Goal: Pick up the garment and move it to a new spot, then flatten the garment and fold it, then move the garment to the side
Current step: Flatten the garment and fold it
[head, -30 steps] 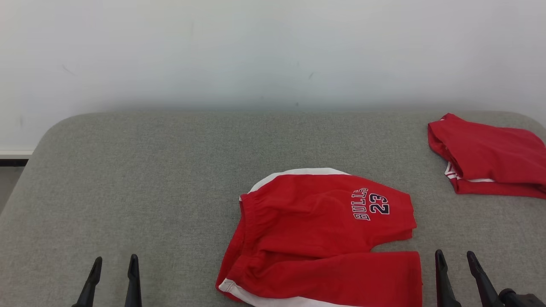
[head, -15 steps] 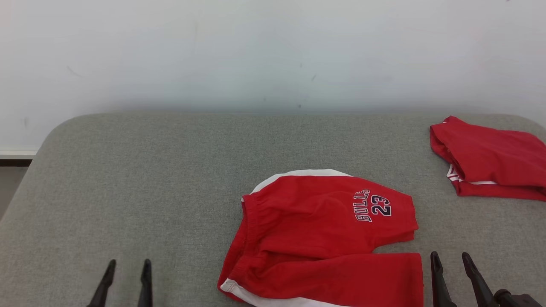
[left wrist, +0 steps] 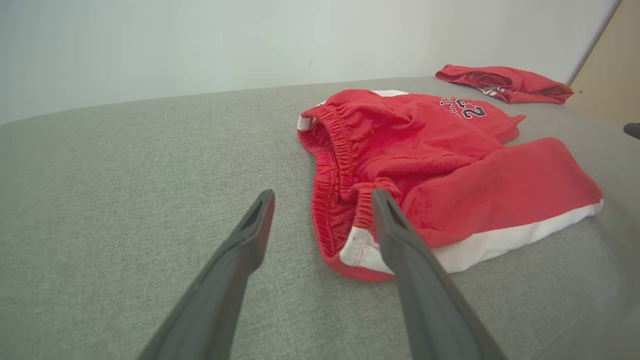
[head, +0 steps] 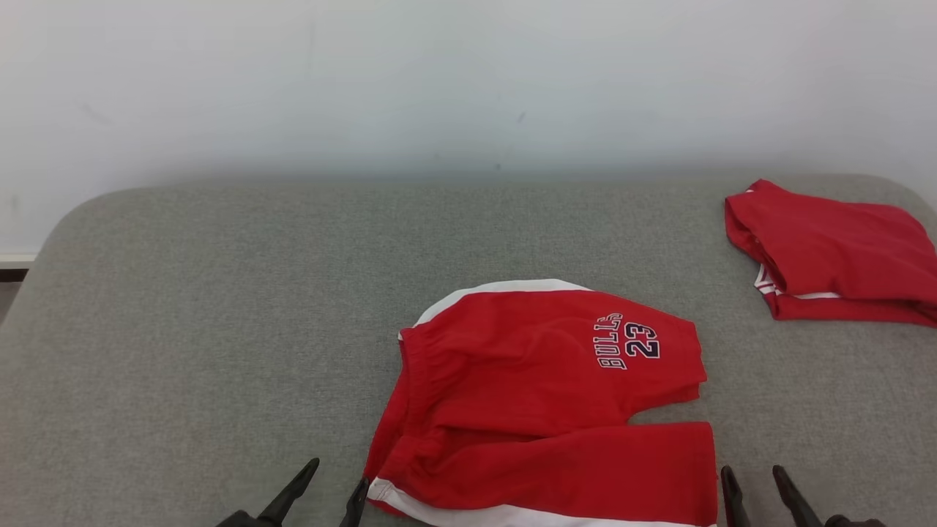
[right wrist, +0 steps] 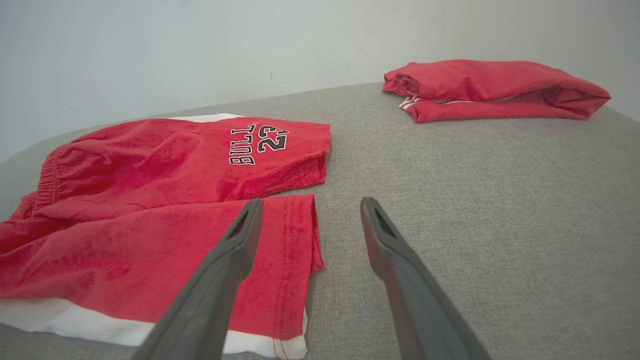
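Red basketball shorts (head: pixel 527 388) lie spread on a grey woven upholstered surface (head: pixel 219 307), near its front edge and a little right of centre in the head view. A white band runs down each outer side: one curves along the far edge (head: pixel 498 287), the other follows the near edge (head: pixel 512 516). The far leg carries a dark, white-outlined "BULLS 23" print (head: pixel 626 342). The fabric is rumpled, with soft creases around the gathered elastic waistband (left wrist: pixel 340 145).

The shorts' long axis runs left to right across the head view. The waistband faces the robot's left and both leg hems face its right. The two legs part at the hem end, leaving a narrow wedge of grey between them, and the far leg angles slightly away from the near one.

At the bottom of the head view, the left gripper (head: pixel 338 474) has its fingers spread apart, holding nothing. Its inner finger is just beside the near waistband corner. In the left wrist view that gripper (left wrist: pixel 322 200) frames the same corner; I cannot tell whether it touches. The right gripper (head: pixel 752 474) is likewise spread and empty, just beside the near leg's hem. In its own wrist view (right wrist: pixel 310 205) one finger overlaps the hem and the other is over bare grey.

A second red garment (head: pixel 827 249), folded, lies well apart at the far right, before a pale wall (head: pixel 439 88).
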